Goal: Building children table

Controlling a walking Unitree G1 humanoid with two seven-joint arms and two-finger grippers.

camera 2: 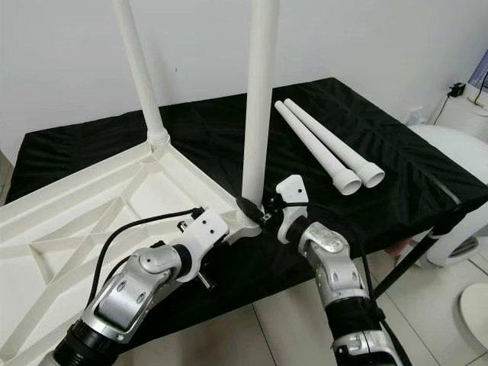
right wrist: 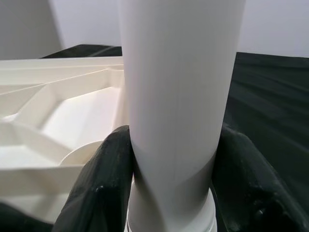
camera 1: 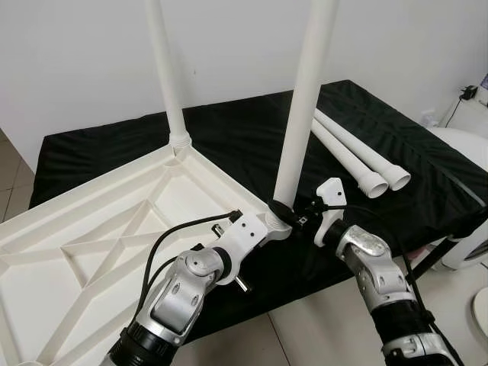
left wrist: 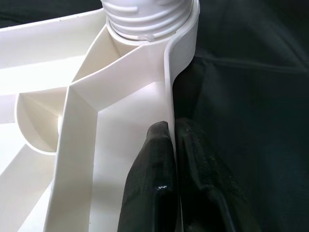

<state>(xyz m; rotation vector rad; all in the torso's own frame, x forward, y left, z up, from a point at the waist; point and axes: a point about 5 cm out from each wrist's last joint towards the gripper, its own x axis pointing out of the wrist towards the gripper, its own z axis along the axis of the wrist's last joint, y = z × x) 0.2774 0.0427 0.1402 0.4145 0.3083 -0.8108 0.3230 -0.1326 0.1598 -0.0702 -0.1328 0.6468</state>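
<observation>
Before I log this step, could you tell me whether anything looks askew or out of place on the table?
The near leg leans slightly while the right gripper clamps its base, so it may not be fully seated. The tabletop overhangs the black table's edge, its rim pinched by the left gripper. Two spare legs lie loose.

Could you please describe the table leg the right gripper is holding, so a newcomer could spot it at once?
On the black-covered bench lies an upturned white tabletop. The leg stands upright at its near corner, the right gripper clamped round its base. Another leg stands at the far corner, ungripped, and two more lie flat on the cloth.
</observation>
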